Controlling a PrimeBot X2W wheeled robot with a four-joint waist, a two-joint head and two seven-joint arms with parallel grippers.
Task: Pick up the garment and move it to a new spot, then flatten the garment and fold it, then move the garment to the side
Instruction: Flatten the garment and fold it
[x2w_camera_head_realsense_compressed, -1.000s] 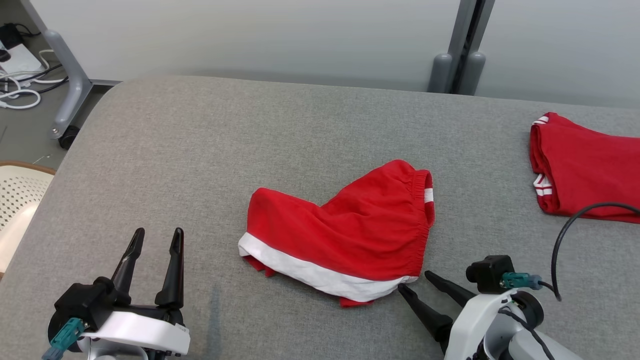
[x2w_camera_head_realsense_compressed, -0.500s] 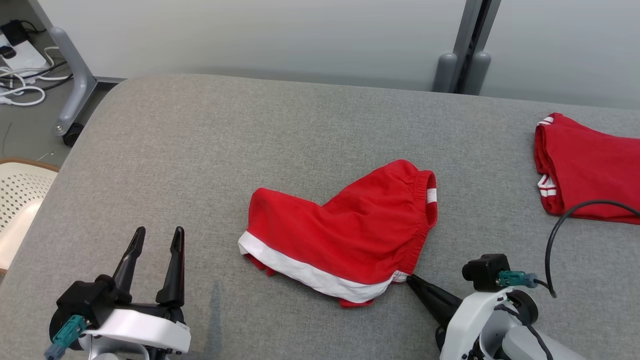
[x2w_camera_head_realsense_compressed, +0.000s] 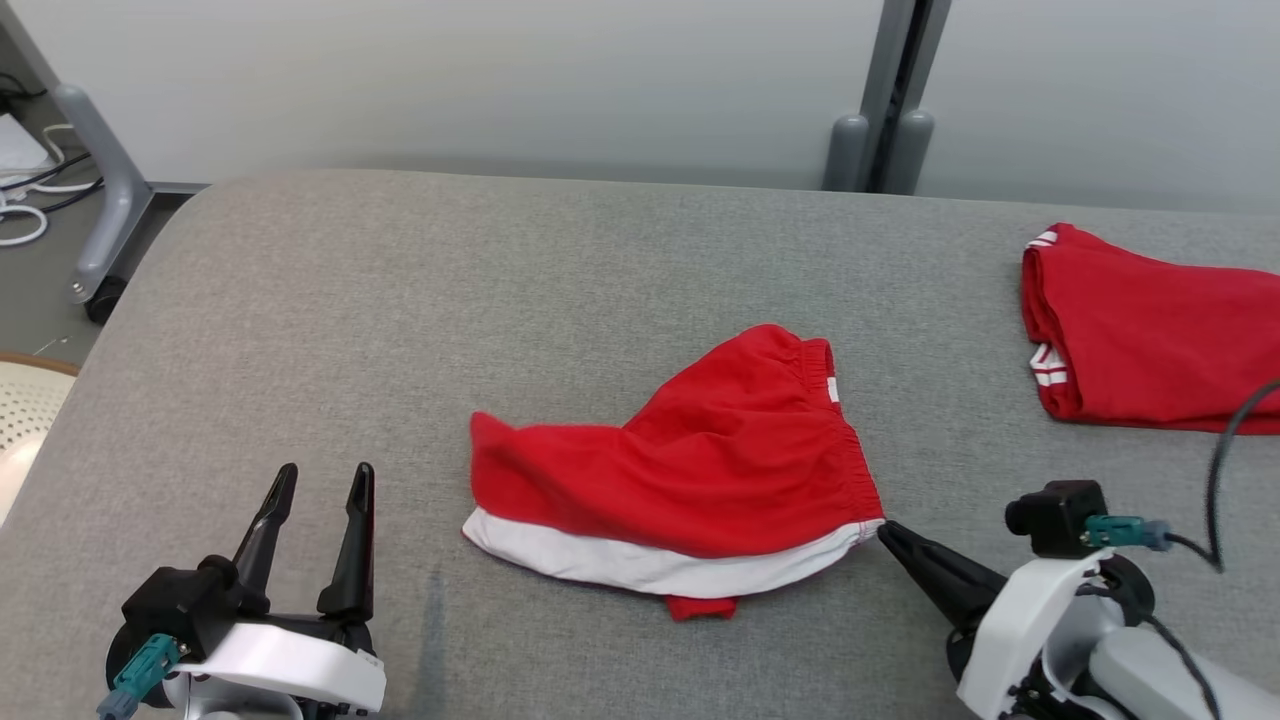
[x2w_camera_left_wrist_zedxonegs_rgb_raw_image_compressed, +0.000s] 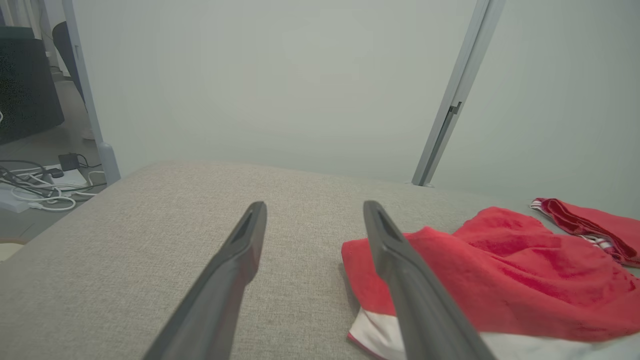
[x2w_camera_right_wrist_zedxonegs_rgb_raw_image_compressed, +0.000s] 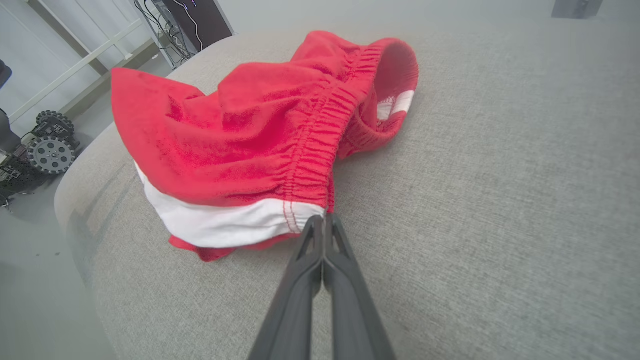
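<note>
Pulled rightward, red fabric shorts with white hem band (x2w_camera_head_realsense_compressed: 690, 470) lie pinched at one corner by right gripper (x2w_camera_head_realsense_compressed: 888, 530); left gripper (x2w_camera_head_realsense_compressed: 326, 475) stands wide. Likely straightening step: release next.

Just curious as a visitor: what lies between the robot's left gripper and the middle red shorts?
Nothing but bare grey fabric surface, as the head view shows, between the left gripper and the red shorts.
</note>
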